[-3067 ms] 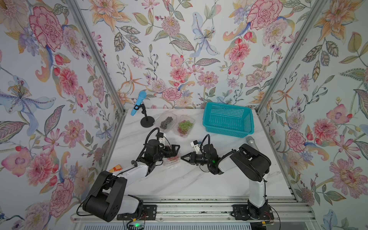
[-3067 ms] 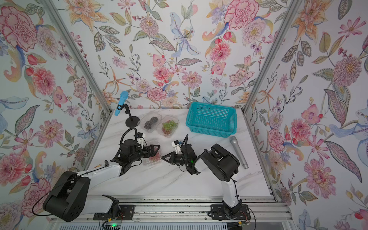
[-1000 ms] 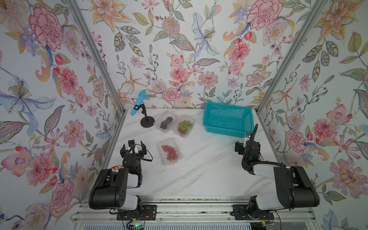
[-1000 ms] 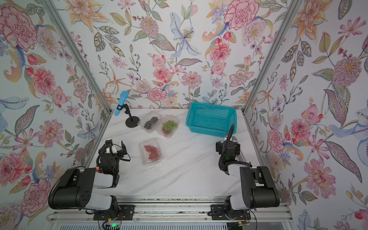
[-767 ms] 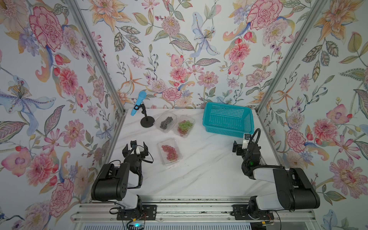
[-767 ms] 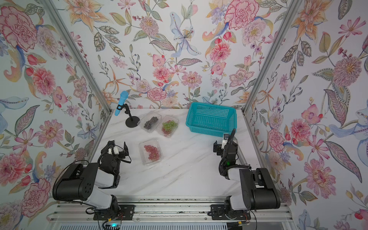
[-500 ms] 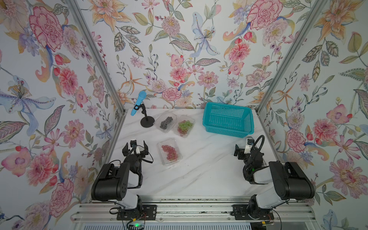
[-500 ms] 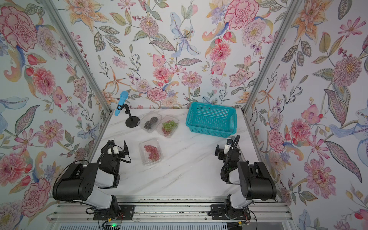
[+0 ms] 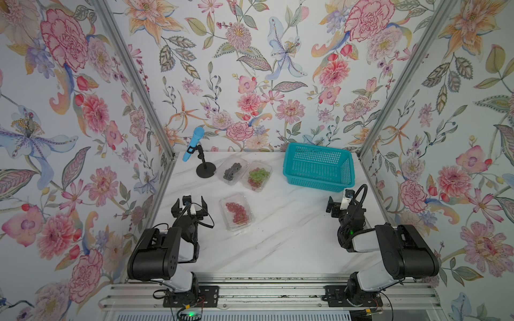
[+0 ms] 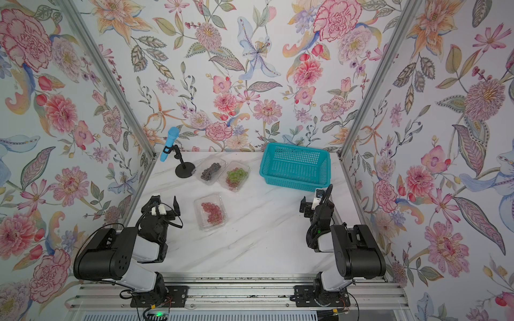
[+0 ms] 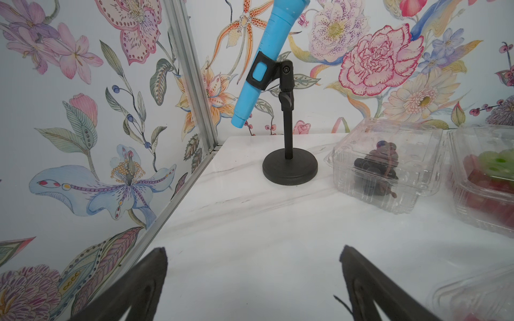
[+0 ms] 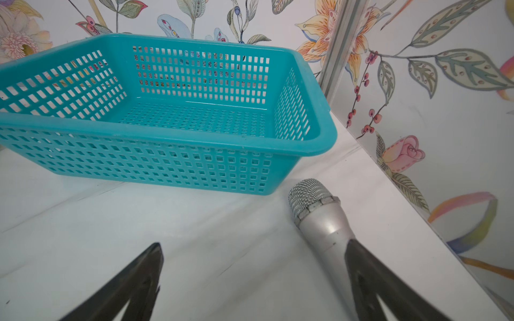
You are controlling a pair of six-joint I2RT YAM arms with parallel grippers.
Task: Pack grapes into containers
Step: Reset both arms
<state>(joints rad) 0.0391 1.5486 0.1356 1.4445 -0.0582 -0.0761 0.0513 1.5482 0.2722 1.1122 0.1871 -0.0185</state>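
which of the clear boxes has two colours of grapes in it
The back clamshell nearest the teal basket: it holds green and red grapes together. Its neighbour holds only dark grapes, and the front clamshell only red ones.

We take this for a robot lab booth: floral-print wall panels [image 9: 250, 69] in aluminium posts [image 9: 135, 83] enclose a marble-patterned worktop [image 9: 278, 244], with a left arm [image 9: 155, 257] and a right arm [image 9: 400, 250] bolted to a slotted rail [image 9: 264, 296] along its front.
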